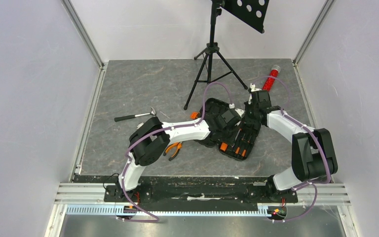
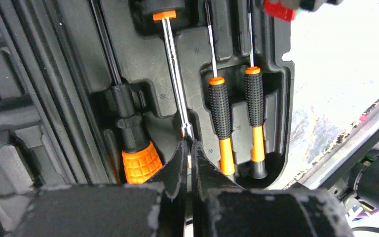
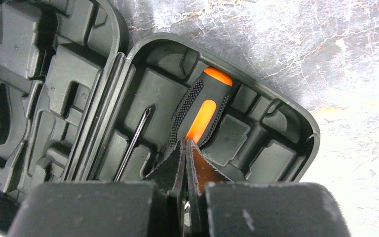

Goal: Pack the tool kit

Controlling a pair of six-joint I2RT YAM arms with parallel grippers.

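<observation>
The black tool kit case [image 1: 239, 144] lies open at the table's middle. My left gripper [image 1: 228, 118] hovers over it. In the left wrist view the case [image 2: 148, 59] holds two small black-and-orange screwdrivers [image 2: 221, 113], a tool with an orange knurled end [image 2: 138, 160] and a long screwdriver [image 2: 173, 69]. My left gripper [image 2: 188, 146] is shut on that long screwdriver's tip. My right gripper [image 1: 255, 109] is at the case's far right. In the right wrist view it [image 3: 184, 142] is shut, with its tips touching a black-and-orange handle [image 3: 202, 111] seated in the case [image 3: 271, 148].
A hammer [image 1: 135, 116] lies on the table left of the case. Orange-handled pliers [image 1: 173, 149] lie beside my left arm. A black tripod stand [image 1: 211, 64] stands behind the case. A red glittery tube [image 1: 271, 79] lies at the back right. White walls close off three sides.
</observation>
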